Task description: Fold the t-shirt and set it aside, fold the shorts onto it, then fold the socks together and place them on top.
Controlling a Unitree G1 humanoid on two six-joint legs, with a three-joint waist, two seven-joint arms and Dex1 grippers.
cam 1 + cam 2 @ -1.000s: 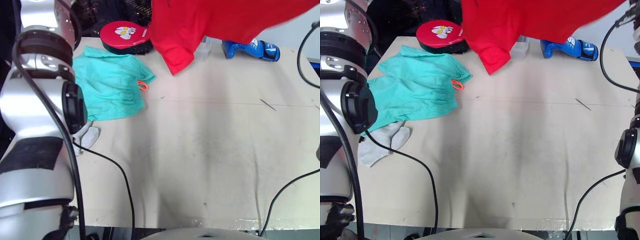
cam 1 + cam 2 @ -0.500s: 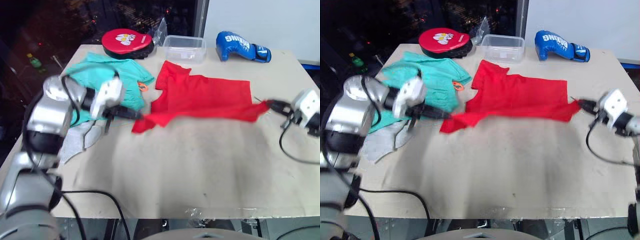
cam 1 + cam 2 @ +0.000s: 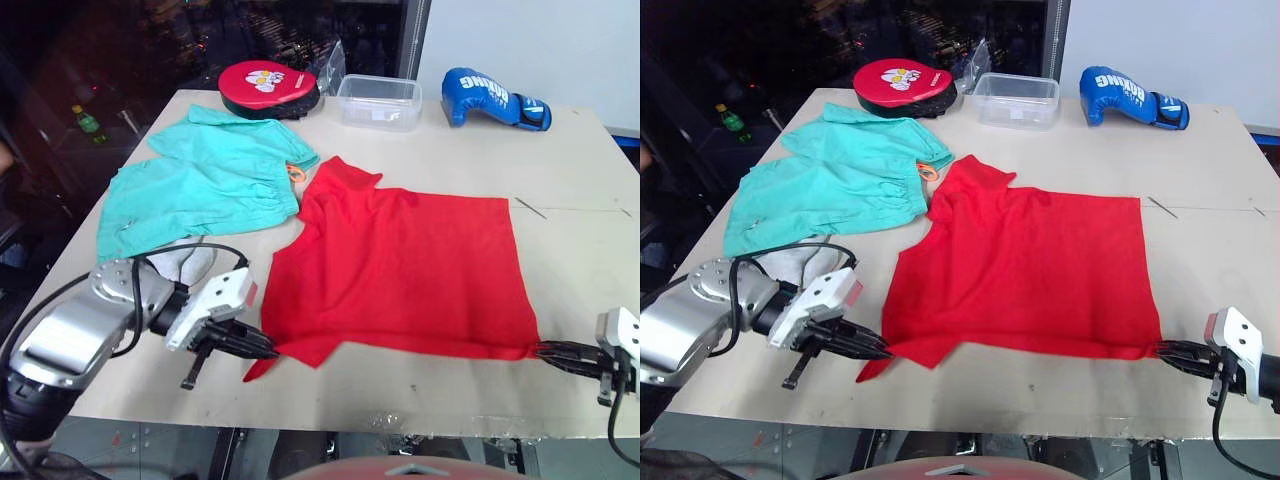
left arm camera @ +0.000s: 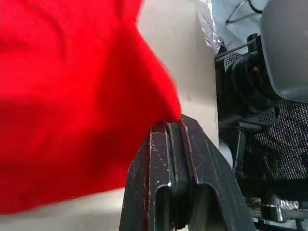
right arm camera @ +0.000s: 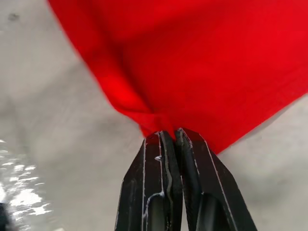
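From the head, the t-shirt (image 3: 405, 265) lay flat at mid-frame on the counter (image 3: 560, 150), its near corners pinched by the left gripper (image 3: 262, 347) and the right gripper (image 3: 545, 351). Lifting both evenly would keep the fold square. Both wrist views showed jaws clamped on red cloth; the collar was out of frame.

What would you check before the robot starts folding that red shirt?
1. Left claw shut on the t-shirt corner: ok.
2. Right claw shut on the opposite corner: ok.
3. T-shirt spread flat on the table: mostly ok, near-left edge rumpled.
4. Shorts off the shirt: cannot tell, they meet near the collar.
5. Socks out of the way: ok, beside the left arm.
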